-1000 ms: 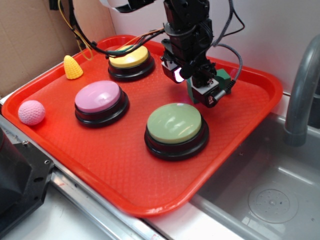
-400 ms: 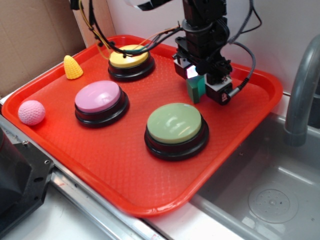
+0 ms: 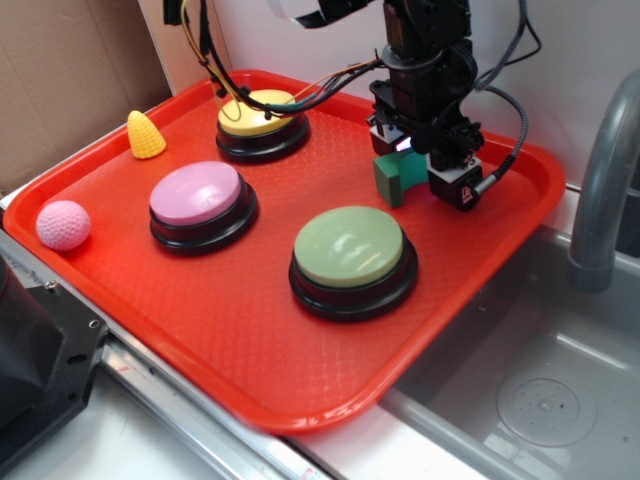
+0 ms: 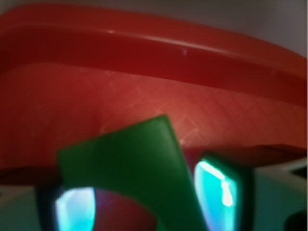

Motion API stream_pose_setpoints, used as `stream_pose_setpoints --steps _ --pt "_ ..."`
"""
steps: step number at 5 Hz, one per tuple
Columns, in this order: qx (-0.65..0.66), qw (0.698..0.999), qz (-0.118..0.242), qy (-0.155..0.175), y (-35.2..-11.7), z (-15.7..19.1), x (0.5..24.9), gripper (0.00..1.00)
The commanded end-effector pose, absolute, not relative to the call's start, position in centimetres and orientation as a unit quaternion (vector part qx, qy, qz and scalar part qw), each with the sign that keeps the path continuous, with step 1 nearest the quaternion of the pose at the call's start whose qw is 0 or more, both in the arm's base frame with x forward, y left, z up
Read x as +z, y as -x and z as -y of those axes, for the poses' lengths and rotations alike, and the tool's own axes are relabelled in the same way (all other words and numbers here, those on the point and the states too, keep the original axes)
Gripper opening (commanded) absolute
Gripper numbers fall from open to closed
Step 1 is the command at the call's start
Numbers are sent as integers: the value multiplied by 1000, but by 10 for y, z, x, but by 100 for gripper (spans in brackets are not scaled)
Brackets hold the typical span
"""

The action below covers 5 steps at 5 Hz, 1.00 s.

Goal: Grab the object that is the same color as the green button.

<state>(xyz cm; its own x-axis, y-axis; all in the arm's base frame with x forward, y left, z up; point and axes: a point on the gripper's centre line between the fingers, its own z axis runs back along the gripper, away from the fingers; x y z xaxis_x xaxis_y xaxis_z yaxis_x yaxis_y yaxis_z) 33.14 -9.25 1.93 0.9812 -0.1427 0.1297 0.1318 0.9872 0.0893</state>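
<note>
The object, a small dark green block [image 3: 390, 180] with an arch cut-out, stands on the red tray [image 3: 200, 310] just behind the pale green button [image 3: 350, 247]. My gripper [image 3: 415, 172] is down over the block's right side, close to the tray's back rim. In the wrist view the green block [image 4: 125, 159] fills the space between my two glowing fingers [image 4: 221, 190], tilted, with its arch at the bottom. The gripper [image 4: 147, 202] is open, and a thin gap shows between the block and the right finger.
A pink button [image 3: 195, 193] and a yellow button [image 3: 262, 112] stand on the tray's left and back. A yellow cone [image 3: 145, 135] and a pink ball [image 3: 63, 224] lie at far left. A grey faucet [image 3: 600, 180] and a sink [image 3: 540, 400] are to the right.
The gripper has moved right and toward the tray's back rim and now straddles the green block. The block and the buttons have stayed where they were.
</note>
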Motion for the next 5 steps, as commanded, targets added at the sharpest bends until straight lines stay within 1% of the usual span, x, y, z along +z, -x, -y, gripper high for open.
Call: stream_pose_setpoints --steps 1,2,3,4,5 --pt "7 994 106 -14 -268 72 80 0" --pt "68 982 176 3 -257 53 127 0" --pt "123 971 206 -14 -253 32 170 0" --pt "189 966 176 -17 -242 19 180 0" --pt "210 963 165 -19 -253 23 181 0"
